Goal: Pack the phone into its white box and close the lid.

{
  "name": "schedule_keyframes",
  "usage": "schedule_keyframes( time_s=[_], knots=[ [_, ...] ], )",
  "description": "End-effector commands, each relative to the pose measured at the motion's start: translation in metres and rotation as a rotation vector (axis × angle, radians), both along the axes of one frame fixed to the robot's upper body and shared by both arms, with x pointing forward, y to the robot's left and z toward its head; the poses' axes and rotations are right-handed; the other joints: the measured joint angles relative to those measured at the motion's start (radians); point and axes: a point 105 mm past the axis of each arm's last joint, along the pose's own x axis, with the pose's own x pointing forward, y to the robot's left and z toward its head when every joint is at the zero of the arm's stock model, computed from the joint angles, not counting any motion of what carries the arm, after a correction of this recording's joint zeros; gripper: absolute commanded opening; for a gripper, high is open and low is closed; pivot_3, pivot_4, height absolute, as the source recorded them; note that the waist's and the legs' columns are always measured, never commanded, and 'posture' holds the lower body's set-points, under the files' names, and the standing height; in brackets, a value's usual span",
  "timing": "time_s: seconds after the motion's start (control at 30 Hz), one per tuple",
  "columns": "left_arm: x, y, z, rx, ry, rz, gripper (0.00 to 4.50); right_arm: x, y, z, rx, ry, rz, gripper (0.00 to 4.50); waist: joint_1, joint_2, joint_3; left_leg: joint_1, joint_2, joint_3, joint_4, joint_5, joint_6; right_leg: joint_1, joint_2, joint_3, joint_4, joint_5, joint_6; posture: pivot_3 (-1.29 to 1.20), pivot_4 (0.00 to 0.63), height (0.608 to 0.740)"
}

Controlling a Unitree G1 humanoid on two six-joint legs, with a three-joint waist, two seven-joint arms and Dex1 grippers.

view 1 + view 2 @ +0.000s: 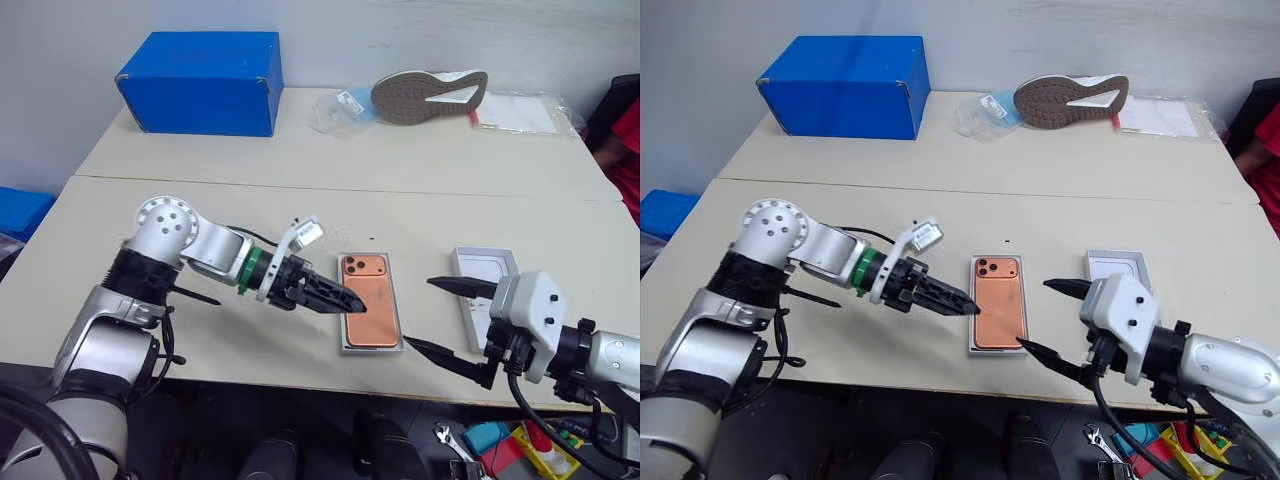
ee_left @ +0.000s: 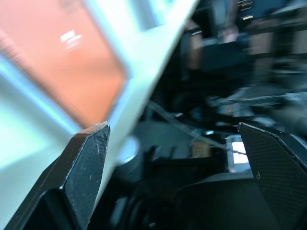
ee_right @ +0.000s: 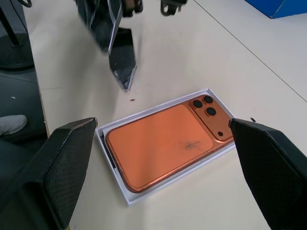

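The orange phone (image 1: 368, 300) lies camera side up inside the white box (image 1: 372, 347), near the table's front edge; the right wrist view shows the phone (image 3: 163, 143) seated within the box's rim (image 3: 125, 195). My left gripper (image 1: 345, 298) hangs open just left of the phone, its tips over the box's left side. To the right of the box my right gripper (image 1: 420, 313) stands open and empty, pointing at it. The lid (image 1: 482, 265) lies inside up behind the right gripper, partly hidden by it.
A blue box (image 1: 200, 80) stands at the back left. A shoe (image 1: 428, 95), sole up, a plastic bag (image 1: 345, 108) and bagged papers (image 1: 520, 112) lie at the back. A person in red (image 1: 625, 150) is at the right edge.
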Motion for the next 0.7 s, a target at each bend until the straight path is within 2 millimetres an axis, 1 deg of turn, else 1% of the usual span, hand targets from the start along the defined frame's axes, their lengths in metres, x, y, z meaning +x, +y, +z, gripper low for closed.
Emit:
schedule_keyframes(
  time_s=[0.03,0.07,0.17,0.23,0.33,0.37,0.43,0.47,0.57,0.6,0.63,0.67,0.7],
  knots=[
    [-0.005,0.019,0.005,-0.045,-0.123,0.019,4.49,-0.001,0.005,0.005,-0.011,-0.032,0.038,4.5,-0.008,0.0,0.0,0.0,0.0,0.0,0.0,0.0,0.0,0.0,0.0,0.0,0.0,0.0,0.0,0.0,0.15,0.74],
    [-0.006,0.027,0.002,-0.04,-0.179,0.02,4.49,0.0,0.007,0.004,-0.012,-0.028,0.047,4.5,-0.013,0.0,0.0,0.0,0.0,0.0,0.0,0.0,0.0,0.0,0.0,0.0,0.0,0.0,0.0,0.0,0.15,0.74],
    [-0.007,0.052,-0.005,-0.078,-0.364,-0.017,3.94,0.003,0.011,0.001,-0.021,-0.017,0.073,4.5,-0.02,0.0,0.0,0.0,0.001,0.002,-0.001,0.0,0.0,-0.001,0.001,0.0,0.0,0.0,-0.001,0.0,0.15,0.74],
    [-0.007,0.063,-0.007,-0.111,-0.474,-0.08,3.29,0.007,0.012,0.0,-0.025,-0.005,0.08,4.5,-0.014,0.0,0.0,0.001,0.001,0.003,-0.001,0.0,0.0,0.0,0.001,0.0,0.0,0.0,-0.001,0.0,0.15,0.74],
    [-0.007,0.075,-0.012,-0.115,-0.61,-0.182,2.38,0.014,0.012,-0.005,-0.032,0.015,0.08,3.95,-0.003,0.0,0.0,0.0,0.001,0.001,0.0,0.001,0.001,0.002,-0.001,-0.001,-0.003,0.0,-0.002,0.0,0.15,0.74],
    [-0.003,0.076,-0.012,-0.11,-0.649,-0.194,1.99,0.016,0.012,-0.007,-0.035,0.023,0.081,3.55,0.001,0.0,0.0,0.0,0.001,0.001,0.0,0.001,0.001,0.003,-0.001,-0.001,-0.004,0.0,-0.002,0.0,0.15,0.74],
    [0.009,0.077,-0.012,-0.095,-0.716,-0.187,1.4,0.023,0.015,-0.013,-0.046,0.034,0.08,2.92,0.004,0.0,0.0,-0.001,0.0,0.001,0.0,0.0,0.003,0.003,-0.001,-0.001,-0.005,0.001,-0.001,0.0,0.15,0.74],
    [0.014,0.077,-0.012,-0.093,-0.737,-0.19,1.02,0.027,0.017,-0.016,-0.052,0.037,0.08,2.51,0.006,0.0,0.0,-0.001,0.0,0.001,0.0,0.0,0.003,0.003,-0.001,-0.001,-0.005,0.001,-0.001,0.0,0.15,0.74],
    [0.024,0.072,-0.01,-0.097,-0.805,-0.216,0.05,0.038,0.025,-0.024,-0.068,0.045,0.085,1.44,0.005,-0.001,0.0,-0.002,0.001,0.001,0.0,0.0,0.003,0.002,-0.001,-0.001,-0.005,0.001,-0.001,0.0,0.15,0.74],
    [0.026,0.069,-0.009,-0.099,-0.825,-0.228,0.0,0.042,0.028,-0.029,-0.075,0.052,0.085,1.23,0.005,-0.001,0.0,-0.002,0.001,0.001,0.0,0.0,0.003,0.002,-0.001,-0.001,-0.005,0.001,-0.001,0.0,0.15,0.74],
    [0.028,0.067,-0.009,-0.1,-0.838,-0.241,0.0,0.046,0.03,-0.034,-0.089,0.058,0.086,0.85,0.004,-0.001,0.0,-0.002,0.001,0.001,0.0,0.0,0.003,0.001,-0.001,-0.001,-0.005,0.001,-0.001,0.0,0.15,0.74],
    [0.028,0.065,-0.009,-0.107,-0.844,-0.255,0.0,0.049,0.033,-0.039,-0.108,0.064,0.091,0.62,0.003,-0.001,0.0,-0.002,0.001,0.001,0.0,0.0,0.003,0.001,-0.001,-0.002,-0.005,0.001,-0.001,0.0,0.15,0.74],
    [0.028,0.063,-0.007,-0.117,-0.846,-0.266,0.0,0.05,0.033,-0.046,-0.135,0.071,0.094,0.24,0.001,-0.001,0.0,-0.002,0.001,0.002,0.0,0.0,0.003,0.001,0.0,-0.002,-0.005,0.001,-0.001,0.0,0.15,0.74]
  ],
)
